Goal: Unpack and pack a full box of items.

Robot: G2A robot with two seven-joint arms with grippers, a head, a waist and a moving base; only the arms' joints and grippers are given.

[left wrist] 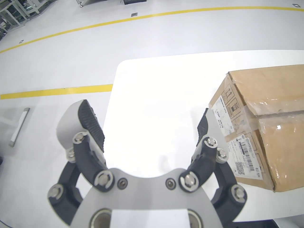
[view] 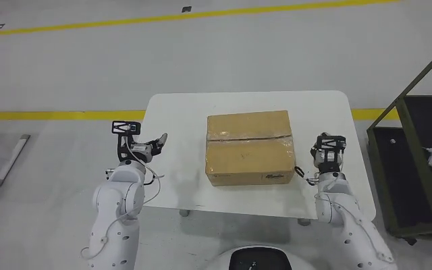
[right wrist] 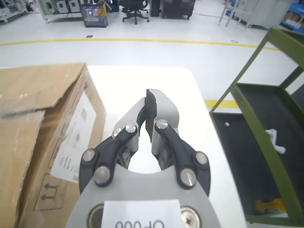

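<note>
one taped box (view: 250, 148) between left gripper (left wrist: 144, 111) and right gripper (right wrist: 148, 105).

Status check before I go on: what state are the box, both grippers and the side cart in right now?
cardboard box: closed, tape over its top seam, standing on the table.
left gripper: open, empty, apart from the box.
right gripper: shut, holding nothing, beside the box.
green cart: a few small items lie in its tray.
</note>
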